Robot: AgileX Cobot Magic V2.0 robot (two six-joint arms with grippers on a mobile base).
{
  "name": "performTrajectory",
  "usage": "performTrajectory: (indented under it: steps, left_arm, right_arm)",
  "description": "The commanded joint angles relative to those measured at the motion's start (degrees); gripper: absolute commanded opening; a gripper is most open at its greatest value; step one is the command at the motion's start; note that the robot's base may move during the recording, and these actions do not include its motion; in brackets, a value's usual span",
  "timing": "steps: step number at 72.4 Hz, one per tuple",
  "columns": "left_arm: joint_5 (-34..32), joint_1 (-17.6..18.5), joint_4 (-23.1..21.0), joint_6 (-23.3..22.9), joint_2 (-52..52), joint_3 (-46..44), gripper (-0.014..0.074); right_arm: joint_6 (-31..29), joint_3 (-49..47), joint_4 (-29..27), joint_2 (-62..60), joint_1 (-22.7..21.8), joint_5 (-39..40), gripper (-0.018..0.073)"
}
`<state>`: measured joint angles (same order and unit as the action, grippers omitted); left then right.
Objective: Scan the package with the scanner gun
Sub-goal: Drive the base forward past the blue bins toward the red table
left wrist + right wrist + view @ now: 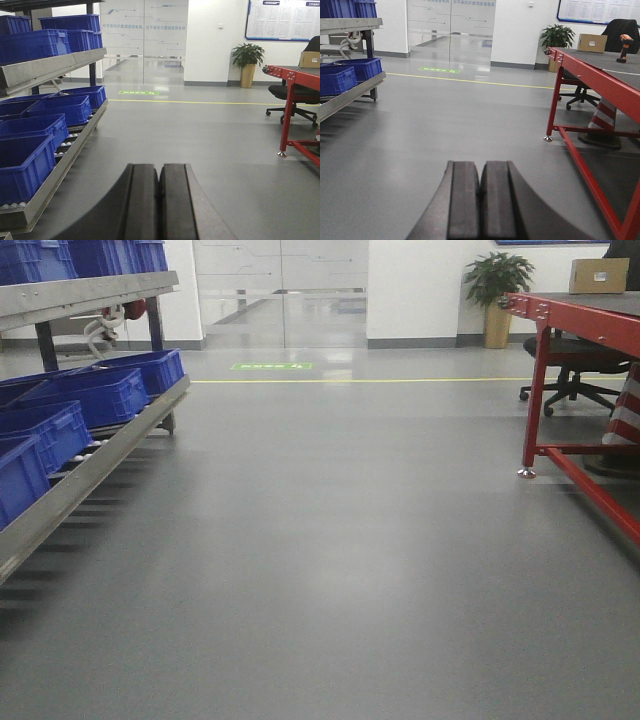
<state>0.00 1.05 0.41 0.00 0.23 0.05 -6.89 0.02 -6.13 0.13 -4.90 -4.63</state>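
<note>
A brown cardboard package (592, 42) sits at the far end of the red table (600, 80); it also shows in the front view (598, 275) and the left wrist view (310, 59). An orange and black scanner gun (624, 46) stands on the table to the right of the package. My left gripper (159, 172) is shut and empty, held over the open floor. My right gripper (480, 170) is shut and empty, also over the floor, left of the table. Neither gripper shows in the front view.
A grey roller rack (95, 455) with several blue bins (27, 160) lines the left side. A black office chair (572, 375), a striped cone (605, 117) and a potted plant (497, 290) stand around the table. Glass doors (280, 290) are at the back.
</note>
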Motion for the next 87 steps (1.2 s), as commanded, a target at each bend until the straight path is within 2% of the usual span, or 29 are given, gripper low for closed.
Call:
performTrajectory:
  steps: [1,87]
  left_arm:
    - [-1.1,0.0,0.3,0.0,-0.2,-0.1,-0.0111]
    - [-1.1,0.0,0.3,0.0,-0.2,-0.1,-0.0111]
  right_arm:
    - [0.0,0.0,-0.1,-0.1,0.0,1.2,-0.0162]
    - [0.0,0.0,-0.1,-0.1,0.0,1.2,-0.0162]
